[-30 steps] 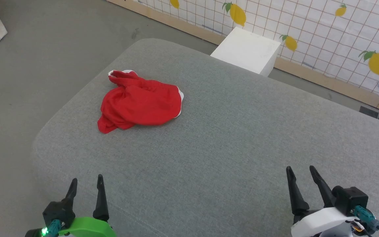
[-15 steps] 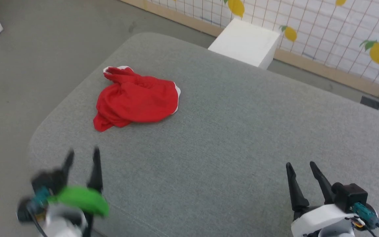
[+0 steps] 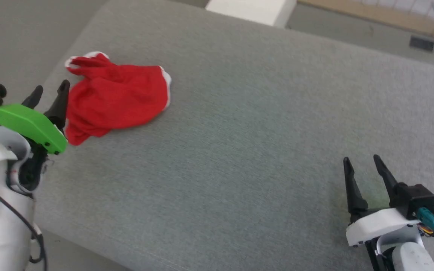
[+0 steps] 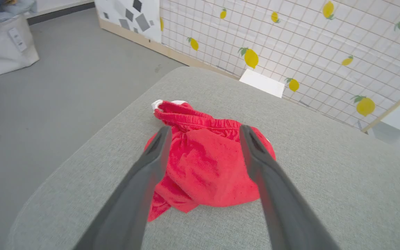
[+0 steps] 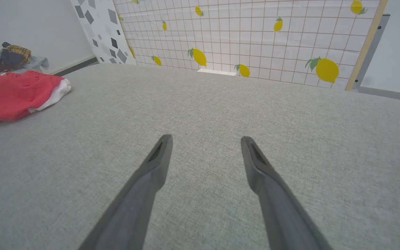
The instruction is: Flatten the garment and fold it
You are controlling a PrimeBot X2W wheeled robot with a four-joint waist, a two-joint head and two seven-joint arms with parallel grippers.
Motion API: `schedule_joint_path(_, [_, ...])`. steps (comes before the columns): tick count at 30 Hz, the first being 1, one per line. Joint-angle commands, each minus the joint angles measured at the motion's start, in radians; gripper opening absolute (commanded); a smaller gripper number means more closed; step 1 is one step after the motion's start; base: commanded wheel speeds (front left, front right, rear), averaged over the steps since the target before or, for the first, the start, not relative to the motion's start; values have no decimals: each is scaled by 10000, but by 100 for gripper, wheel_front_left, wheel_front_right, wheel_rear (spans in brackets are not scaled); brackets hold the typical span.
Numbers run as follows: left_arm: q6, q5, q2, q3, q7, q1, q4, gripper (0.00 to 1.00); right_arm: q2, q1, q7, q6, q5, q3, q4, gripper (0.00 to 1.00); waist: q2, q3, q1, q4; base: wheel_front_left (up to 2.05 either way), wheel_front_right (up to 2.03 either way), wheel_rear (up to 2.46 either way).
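Garment (image 3: pixel 115 98) — red shorts, white trim, crumpled in 1 heap near the grey cushion's (image 3: pixel 239 150) left edge. Left gripper (image 3: pixel 51 87) just beside it, fingers apart, empty; right gripper (image 3: pixel 362 159) likewise spread — broad bare cushion between.

The bright red soft fabric shorts (image 3: pixel 115 98) are showing white trim at their edges. The wide woven fabric cushion (image 3: pixel 239 158) is showing a plain pale grey. The left gripper (image 3: pixel 51 86) is wearing a bright green cover behind its black fingers, and the right gripper (image 3: pixel 361 159) is wearing a white one. The white wall panel (image 5: pixel 255 31) is carrying a thin grid with yellow lemons and green leaves.
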Motion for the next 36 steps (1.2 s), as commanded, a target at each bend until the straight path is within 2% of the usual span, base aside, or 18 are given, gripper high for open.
schedule_joint_path(1, [-65,-327,124,-164,115,-201,190,100,-8,-172,52,-13,-114,-19,-115,100,99,1082,-1,-908,0,0,0])
schedule_joint_path(8, [-66,-1672,762,-1253,834,-526,1131,100,-8,-228,282,-13,-331,-146,-639,100,99,1859,-1,-1354,0,0,0])
schedule_joint_path(12, [-66,-1706,1057,-1856,895,-647,1840,100,-8,-205,365,-13,-400,-226,-863,100,99,2121,-1,-1410,0,0,0])
schedule_joint_path(22, [-66,-1725,884,-2862,1079,-1150,3756,100,-8,-142,647,-13,-504,-265,-1171,100,99,2242,-1,-1282,0,0,0])
schedule_joint_path(23, [-66,-1766,845,-2946,1068,-1197,3859,25,-8,-141,681,-13,-517,-256,-1202,100,99,2224,-1,-1261,0,0,0])
schedule_joint_path(24, [-66,-1809,820,-2982,936,-1239,3884,0,-8,-133,708,-13,-522,-248,-1231,100,99,2199,-1,-1244,0,0,0])
schedule_joint_path(28, [-67,-1984,898,-3082,-53,-1317,3805,0,-8,-114,745,-13,-502,-209,-1235,100,99,2015,-1,-1230,0,0,0])
schedule_joint_path(33, [10,-1729,1182,-2482,-2724,-1730,4140,0,-8,-41,664,-13,-350,-117,-1073,100,99,1662,-1,-1241,0,0,0])
schedule_joint_path(36, [-14,-1749,1315,-2227,-3588,-2106,4129,0,-8,17,558,-13,-204,-57,-896,100,99,1373,-1,-1253,0,0,0])
